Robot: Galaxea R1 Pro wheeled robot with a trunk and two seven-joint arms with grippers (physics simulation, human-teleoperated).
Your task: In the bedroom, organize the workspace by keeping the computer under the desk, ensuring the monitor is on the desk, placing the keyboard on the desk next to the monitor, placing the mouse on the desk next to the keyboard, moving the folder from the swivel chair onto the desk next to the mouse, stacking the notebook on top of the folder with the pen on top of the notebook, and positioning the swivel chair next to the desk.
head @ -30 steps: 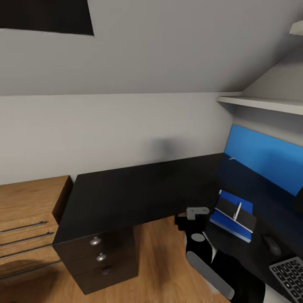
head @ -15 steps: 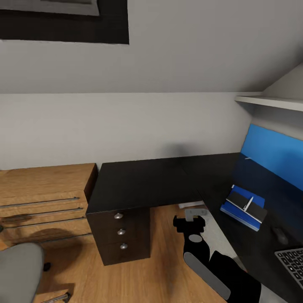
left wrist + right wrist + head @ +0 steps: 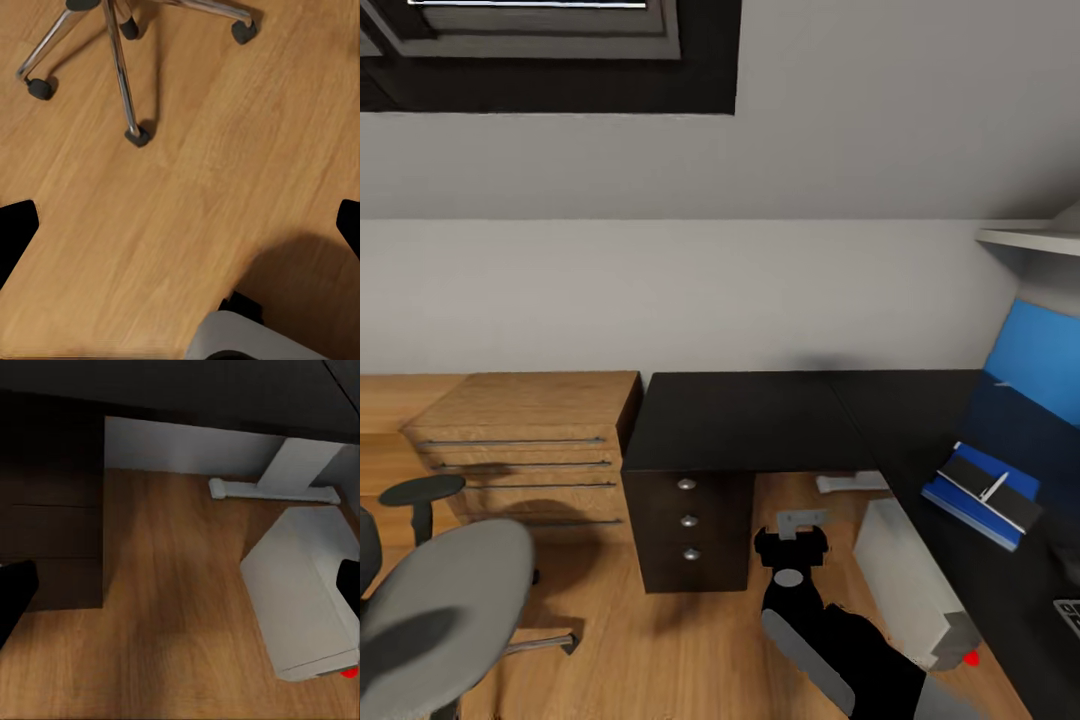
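computer (image 3: 304, 592) pale tower on wooden floor (image 3: 172, 607), red light at one corner; white desk leg (image 3: 289, 472) beyond it; dark drawers (image 3: 49, 540), dim, likely desk pedestal

Sloped grey ceiling (image 3: 880, 120) up top, dark-framed skylight (image 3: 560, 55) set in it. Pale grey knee wall (image 3: 690, 295) below the slope. Warm wood plank floor (image 3: 660, 650), same boards in both wrist views. Light oak chest of drawers (image 3: 525, 440) against the wall, long thin metal handles, soft shadow across its front. White wall shelf (image 3: 1030, 238) at the right edge. Lighting is even and diffuse, with a faint dark smudge on the wall.
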